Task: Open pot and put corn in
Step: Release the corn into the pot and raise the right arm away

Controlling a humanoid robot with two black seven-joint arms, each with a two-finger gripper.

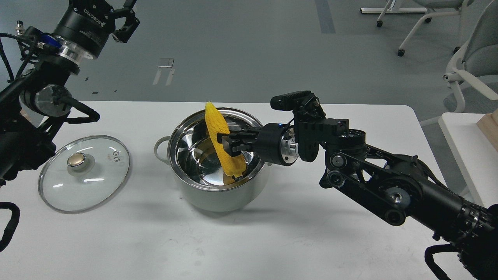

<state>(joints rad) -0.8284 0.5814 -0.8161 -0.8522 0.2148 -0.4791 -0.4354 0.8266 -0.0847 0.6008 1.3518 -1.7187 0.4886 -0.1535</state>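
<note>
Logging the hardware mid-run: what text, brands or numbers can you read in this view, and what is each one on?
"ROBOTIQ": white letters on the black body of the left gripper, seen at a slant near the top left.
No other text is readable. The pot, the corn, the glass lid, the right gripper and the table show no lettering that I can see.

surface: white table (311, 233) | on it: pot (218, 194), glass lid (83, 173) left
</note>
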